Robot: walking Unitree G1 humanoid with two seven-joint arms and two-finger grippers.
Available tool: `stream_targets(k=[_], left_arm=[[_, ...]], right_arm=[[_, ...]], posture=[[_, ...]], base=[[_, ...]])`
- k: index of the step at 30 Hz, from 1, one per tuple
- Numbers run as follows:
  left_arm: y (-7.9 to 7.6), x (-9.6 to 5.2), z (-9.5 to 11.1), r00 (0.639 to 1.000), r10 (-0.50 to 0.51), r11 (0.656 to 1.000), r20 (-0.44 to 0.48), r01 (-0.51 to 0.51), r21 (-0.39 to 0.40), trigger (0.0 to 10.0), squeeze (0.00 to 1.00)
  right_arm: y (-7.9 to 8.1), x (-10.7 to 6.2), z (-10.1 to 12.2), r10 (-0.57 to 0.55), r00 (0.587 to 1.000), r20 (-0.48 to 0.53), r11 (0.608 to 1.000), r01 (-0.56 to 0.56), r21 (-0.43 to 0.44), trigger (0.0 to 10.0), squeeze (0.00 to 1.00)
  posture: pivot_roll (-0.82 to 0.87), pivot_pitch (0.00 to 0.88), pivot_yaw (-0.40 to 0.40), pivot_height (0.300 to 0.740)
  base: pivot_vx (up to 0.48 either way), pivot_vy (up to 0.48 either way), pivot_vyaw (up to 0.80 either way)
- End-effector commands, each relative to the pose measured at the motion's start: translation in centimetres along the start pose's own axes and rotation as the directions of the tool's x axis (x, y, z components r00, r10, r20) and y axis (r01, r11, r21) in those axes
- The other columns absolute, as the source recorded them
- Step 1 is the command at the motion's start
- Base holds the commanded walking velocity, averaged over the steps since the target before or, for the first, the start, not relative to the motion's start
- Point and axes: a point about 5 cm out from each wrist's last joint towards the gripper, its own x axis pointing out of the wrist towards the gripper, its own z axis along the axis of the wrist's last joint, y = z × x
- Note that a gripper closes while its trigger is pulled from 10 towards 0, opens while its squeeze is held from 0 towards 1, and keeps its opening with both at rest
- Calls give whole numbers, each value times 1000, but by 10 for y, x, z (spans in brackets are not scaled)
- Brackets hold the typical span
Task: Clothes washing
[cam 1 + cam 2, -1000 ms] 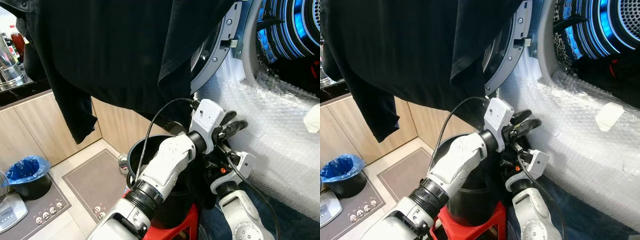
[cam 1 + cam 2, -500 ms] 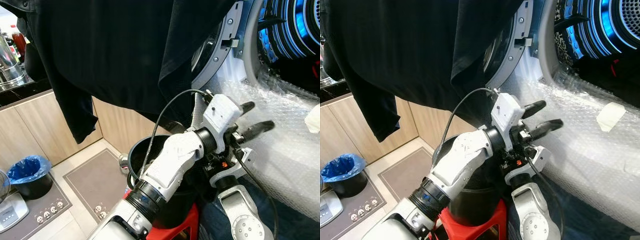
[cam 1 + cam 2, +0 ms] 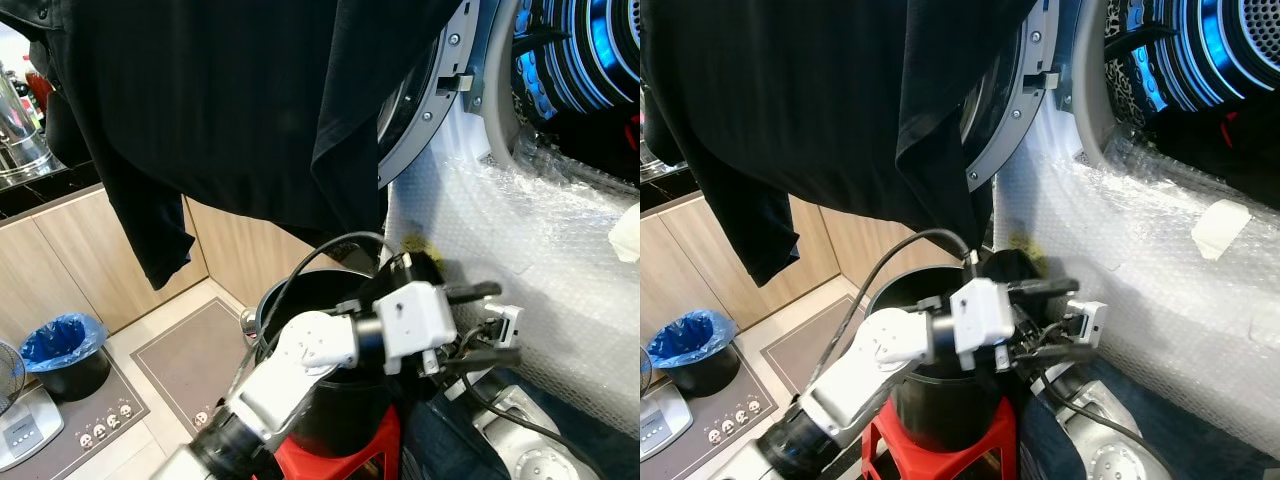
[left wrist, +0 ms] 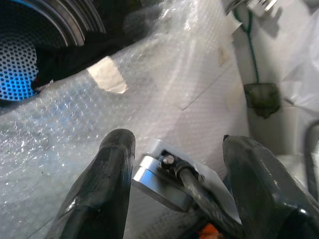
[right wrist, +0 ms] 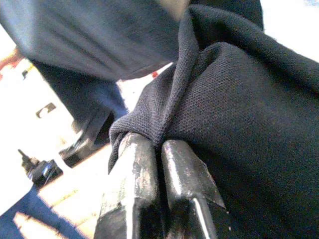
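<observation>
A large black garment (image 3: 240, 110) hangs high across the head views, draped in front of the open washer door (image 3: 425, 120) and well above the black bucket (image 3: 300, 300) on its red stool (image 3: 940, 440). In the right wrist view the right gripper (image 5: 159, 149) has its two fingers pressed together on a bunched fold of another dark cloth, held by that one pinch. The left gripper (image 3: 485, 322) sits low, just beside the bubble-wrapped front (image 3: 540, 250) of the machine, its fingers spread apart and holding nothing.

The drum (image 3: 1200, 50), lit blue, lies to the right, past the door. The main risk looks to be the tail of the held cloth: it could catch on the door edge or latch (image 3: 458, 80) on the way in, or trail outside the opening. The pinch covers only a small fold, so a snag could pull the cloth free and drop it towards the bucket or the floor (image 3: 170, 370). The right arm's cable (image 3: 320, 250) loops close below the hem and might tangle with it.
</observation>
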Motion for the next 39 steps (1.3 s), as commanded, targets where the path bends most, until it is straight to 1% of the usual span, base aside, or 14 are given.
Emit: stream_targets(k=[1,4,6,9,12,20,23,24,25,27,28,32,38,39], left_arm=[[4,-24,-10,995,40,997,-97,-47,-67,10000,0],[1,-34,-4,994,54,986,-92,-68,-152,10000,0],[0,-36,-3,995,46,983,-91,-61,-173,10000,0],[-17,-47,-5,990,-40,963,-133,2,-270,10000,0],[-21,-50,-9,985,-62,948,-160,8,-319,10000,0],[-23,-49,-7,984,-63,931,-168,-3,-366,10000,0],[-26,-53,-13,977,-71,923,-201,-12,-384,10000,0],[-27,-55,-16,972,-64,931,-225,-23,-364,10000,0],[-27,-56,-19,968,-62,938,-243,-27,-347,10000,0],[-31,-60,-27,954,-76,947,-291,-23,-321,10000,0],[-34,-65,-35,937,-82,953,-339,-26,-301,10000,0],[-37,-71,-45,920,-65,961,-387,-47,-273,10000,0],[-37,-82,-71,886,63,939,-460,-210,-274,10000,0],[-38,-85,-79,872,105,924,-478,-263,-277,10000,0]], right_arm=[[7,-6,17,82,997,12,993,-80,-82,0,0],[-1,-15,24,81,996,-23,990,-83,-111,0,0],[-2,-16,26,82,996,-26,990,-85,-112,0,0],[-12,-24,38,72,996,-45,986,-78,-151,0,0],[-15,-25,44,63,997,-44,984,-70,-166,0,0],[-21,-24,57,60,998,-36,975,-67,-211,0,0],[-21,-27,62,60,998,-32,971,-66,-229,0,0],[-20,-29,66,63,998,-29,968,-68,-241,235,0],[-20,-30,68,63,998,-25,966,-67,-251,3373,0],[-19,-34,75,59,998,-21,958,-62,-279,5647,0],[-18,-37,82,62,998,-12,949,-63,-308,10000,0],[-11,-41,95,96,995,5,940,-89,-330,10000,0],[7,-43,113,172,985,35,921,-148,-359,10000,0],[11,-44,116,194,980,45,918,-166,-359,10000,0]], posture=[[-145,0,59,740],[-133,0,47,740],[-133,0,47,740],[-118,0,33,740],[-112,0,28,740],[-108,0,22,740],[-110,0,24,740],[-111,0,25,740],[-111,0,25,740],[-113,0,30,740],[-118,0,33,740],[-125,0,39,740],[-141,0,49,740],[-142,0,50,740]], base=[[0,0,0],[0,0,0],[0,0,0],[0,0,0],[0,0,0],[0,0,0],[0,0,0],[0,0,0],[0,0,0],[0,0,0],[0,0,0],[0,0,0],[0,0,0],[0,0,0]])
